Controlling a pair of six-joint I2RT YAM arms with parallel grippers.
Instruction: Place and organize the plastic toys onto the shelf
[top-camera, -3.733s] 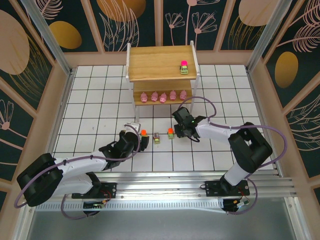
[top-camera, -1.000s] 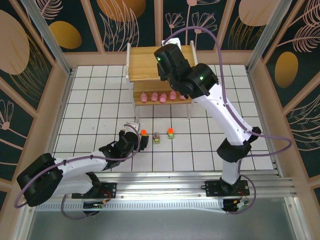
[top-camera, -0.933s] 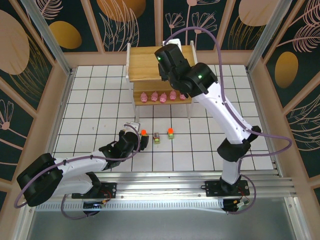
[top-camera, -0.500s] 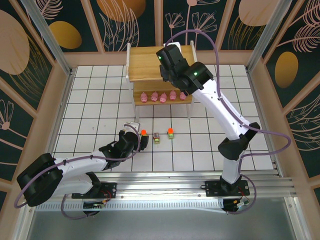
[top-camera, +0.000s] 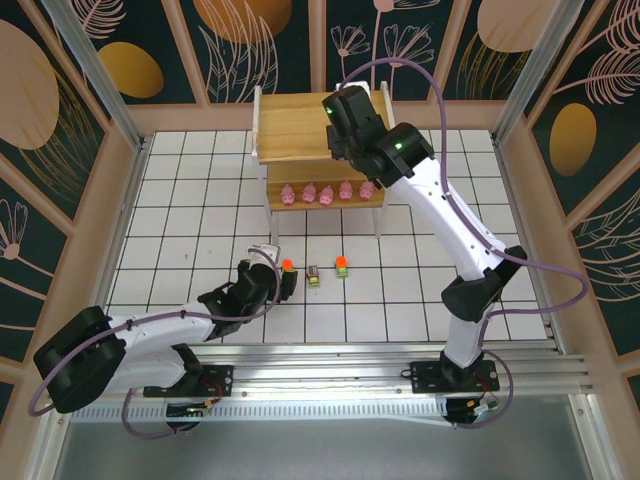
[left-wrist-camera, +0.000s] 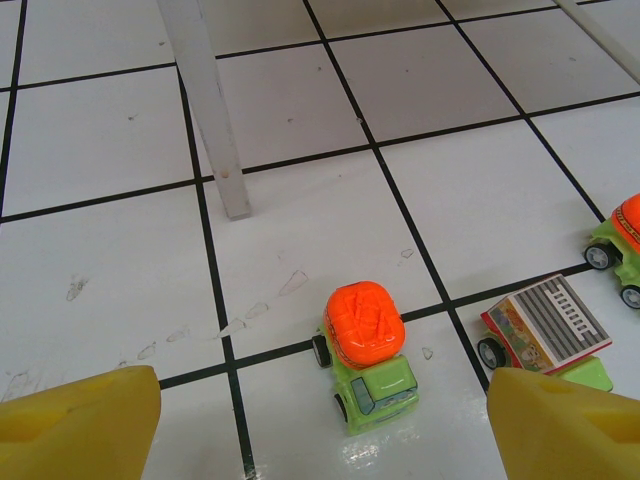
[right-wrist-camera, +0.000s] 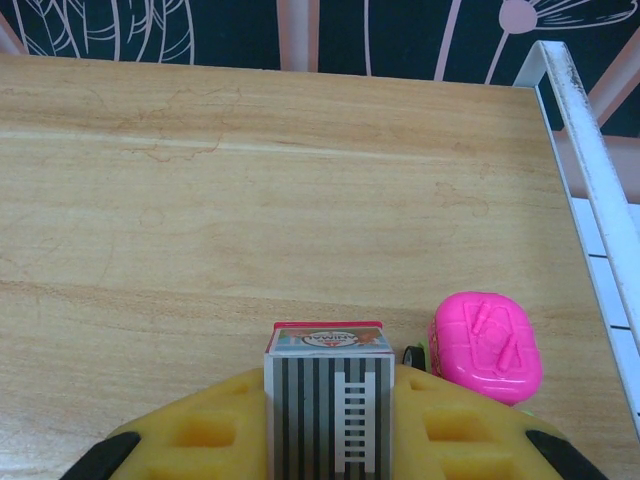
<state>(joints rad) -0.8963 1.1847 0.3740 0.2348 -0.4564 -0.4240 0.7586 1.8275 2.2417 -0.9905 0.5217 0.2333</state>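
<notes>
- Right claw clamped on striped-roof vehicle over the shelf top; magenta-roof vehicle just right of it, presumably to form a row.
- Left claw gaping; orange-roof vehicle just ahead, between its fingers, ungrasped.

The right arm has been lifted off the table, where it lay stretched low at the centre beside the loose cars. It has been swung toward 12 o'clock, up to the shelf. The right gripper has been brought over the top board. The magenta car, plainly seen from above before, is now covered by the arm in the top view. A striped truck, clamped between the jaws, has been brought to 9 o'clock of that car, just beside it. Over the last second the arm's end has been shifted slightly toward 3 o'clock.
</notes>
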